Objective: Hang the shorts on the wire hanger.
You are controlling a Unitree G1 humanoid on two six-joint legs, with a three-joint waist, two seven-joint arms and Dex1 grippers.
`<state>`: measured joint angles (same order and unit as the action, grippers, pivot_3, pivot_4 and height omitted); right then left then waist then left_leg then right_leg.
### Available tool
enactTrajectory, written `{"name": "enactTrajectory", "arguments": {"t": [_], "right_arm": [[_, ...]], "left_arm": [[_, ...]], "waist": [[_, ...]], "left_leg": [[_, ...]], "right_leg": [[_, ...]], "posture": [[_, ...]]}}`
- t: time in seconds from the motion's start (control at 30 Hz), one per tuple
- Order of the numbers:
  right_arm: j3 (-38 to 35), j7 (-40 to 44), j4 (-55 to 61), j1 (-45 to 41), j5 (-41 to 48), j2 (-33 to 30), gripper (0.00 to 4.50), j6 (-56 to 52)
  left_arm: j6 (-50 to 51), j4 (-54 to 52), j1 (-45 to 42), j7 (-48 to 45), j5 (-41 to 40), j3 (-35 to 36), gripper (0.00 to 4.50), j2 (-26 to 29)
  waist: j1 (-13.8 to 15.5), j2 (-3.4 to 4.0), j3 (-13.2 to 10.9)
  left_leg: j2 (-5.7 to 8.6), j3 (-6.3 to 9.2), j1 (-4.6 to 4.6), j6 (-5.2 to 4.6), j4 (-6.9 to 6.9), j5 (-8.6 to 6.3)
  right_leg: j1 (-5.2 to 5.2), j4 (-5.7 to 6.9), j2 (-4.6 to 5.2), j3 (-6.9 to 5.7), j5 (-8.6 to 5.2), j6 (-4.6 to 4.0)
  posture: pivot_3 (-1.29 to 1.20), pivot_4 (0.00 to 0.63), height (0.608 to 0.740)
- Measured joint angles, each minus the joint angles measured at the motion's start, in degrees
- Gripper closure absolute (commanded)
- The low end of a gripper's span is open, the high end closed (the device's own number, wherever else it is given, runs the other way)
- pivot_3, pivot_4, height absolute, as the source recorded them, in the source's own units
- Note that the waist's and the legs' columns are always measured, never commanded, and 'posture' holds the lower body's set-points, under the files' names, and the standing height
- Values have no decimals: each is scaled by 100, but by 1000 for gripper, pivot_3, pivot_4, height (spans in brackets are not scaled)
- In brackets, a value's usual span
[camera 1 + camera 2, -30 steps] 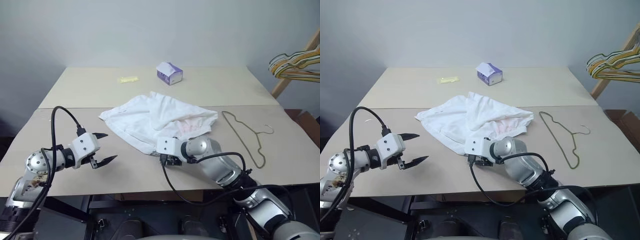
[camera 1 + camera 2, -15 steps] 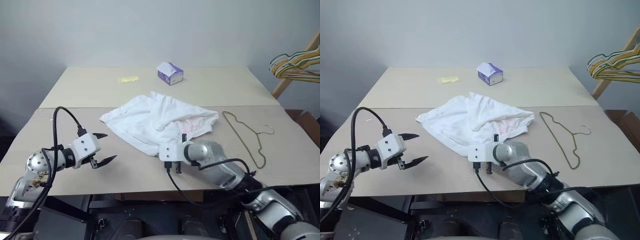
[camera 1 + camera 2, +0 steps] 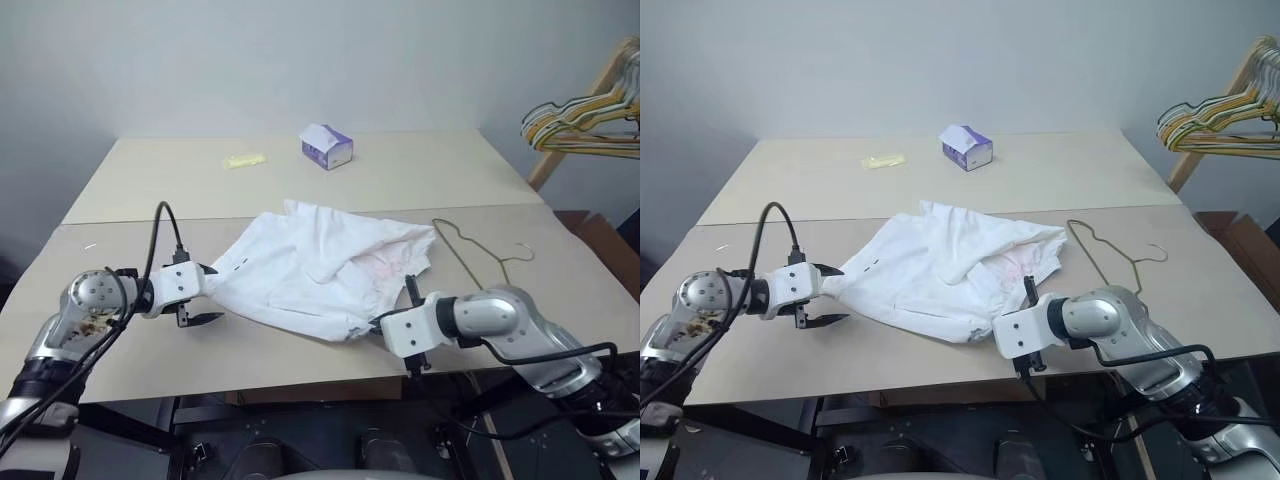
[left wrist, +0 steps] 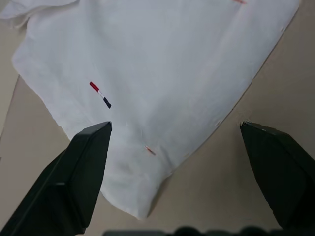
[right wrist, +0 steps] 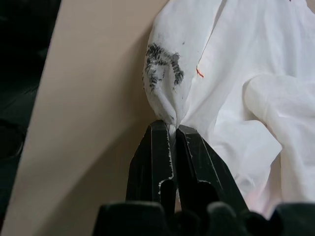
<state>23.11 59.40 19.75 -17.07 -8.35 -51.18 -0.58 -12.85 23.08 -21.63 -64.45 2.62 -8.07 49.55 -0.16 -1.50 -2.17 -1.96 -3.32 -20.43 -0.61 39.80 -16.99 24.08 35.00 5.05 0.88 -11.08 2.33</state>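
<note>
The white shorts (image 3: 315,270) lie spread across the middle of the table, with a small red-and-navy tag (image 4: 100,94) near one corner. My right gripper (image 5: 169,129) is shut on a near-right corner of the shorts that carries dark smudges (image 5: 162,61). My left gripper (image 3: 210,296) stands open at the shorts' left corner, and the cloth lies between its wide-spread fingers (image 4: 88,162). The thin dark wire hanger (image 3: 478,262) lies flat on the table just right of the shorts, untouched.
A purple-and-white tissue box (image 3: 327,146) and a small yellow item (image 3: 244,160) sit at the back of the table (image 3: 130,190). A bunch of coloured hangers (image 3: 580,115) hangs at the far right. The table's front edge runs just below both grippers.
The camera has shifted. My right gripper closed on the shorts' near corner and drew right and back, pulling the cloth flatter. My left gripper moved forward to the left corner, still open.
</note>
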Motion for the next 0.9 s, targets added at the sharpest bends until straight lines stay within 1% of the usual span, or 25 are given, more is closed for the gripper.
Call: {"name": "enactTrajectory", "arguments": {"t": [0.1, 0.23, 0.33, 0.47, 0.67, 0.7, 0.73, 0.9], "right_arm": [[-169, 10, -5, 111, 16, -42, 4445, 49], [-210, -35, -36, 172, -53, -31, 4445, 60], [-210, -101, -123, 166, -170, 51, 4500, 59], [-211, -104, -133, 126, -238, 138, 4500, 40], [-210, -115, -228, 122, -325, 220, 4500, 34], [-211, -122, -242, 121, -340, 225, 4500, 34], [-210, -144, -258, 115, -374, 245, 4500, 34], [-210, -298, -346, 75, -542, 374, 4500, 26]], "left_arm": [[-162, 361, -243, -156, 120, -166, 0, -29], [-207, 653, -496, -466, 185, -296, 0, -28], [-220, 890, -685, -643, 200, -399, 598, -52], [-227, 1049, -763, -949, 193, -471, 1930, -67], [-209, 1098, -743, -1066, 193, -494, 3929, -69], [-201, 1096, -731, -1064, 193, -494, 4248, -69], [-195, 1090, -718, -1059, 193, -493, 4474, -68], [-181, 985, -645, -953, 204, -479, 4474, -56]], "waist": [[-58, -2, 1], [-101, -1, 2], [-112, -2, 2], [-129, -1, 3], [-149, -1, 3], [-153, -1, 3], [-155, -1, 3], [-156, -1, 3]], "left_leg": [[-1, 0, 1, 0, 1, 0], [-1, -1, 8, 0, 1, 0], [-1, -1, 7, 0, 1, 0], [-1, -1, 9, 0, 1, 0], [-2, 0, 12, 0, 2, 0], [-2, 0, 12, 0, 2, 0], [-2, 0, 12, 0, 2, 0], [-1, 0, 12, 0, 2, 0]], "right_leg": [[0, 2, 0, 0, 0, 0], [-3, 5, 0, 3, -1, 1], [-3, 5, 0, 4, -1, 1], [-3, 7, 0, 5, -1, 1], [-4, 11, 0, 6, -1, 1], [-4, 10, 0, 6, -1, 1], [-4, 11, -1, 6, -1, 1], [-4, 11, 0, 7, -1, 1]], "posture": [[-29, 0, 740], [-34, 0, 740], [-34, 0, 740], [-32, 0, 740], [-26, 0, 740], [-24, 0, 740], [-24, 0, 740], [-28, 0, 740]]}}
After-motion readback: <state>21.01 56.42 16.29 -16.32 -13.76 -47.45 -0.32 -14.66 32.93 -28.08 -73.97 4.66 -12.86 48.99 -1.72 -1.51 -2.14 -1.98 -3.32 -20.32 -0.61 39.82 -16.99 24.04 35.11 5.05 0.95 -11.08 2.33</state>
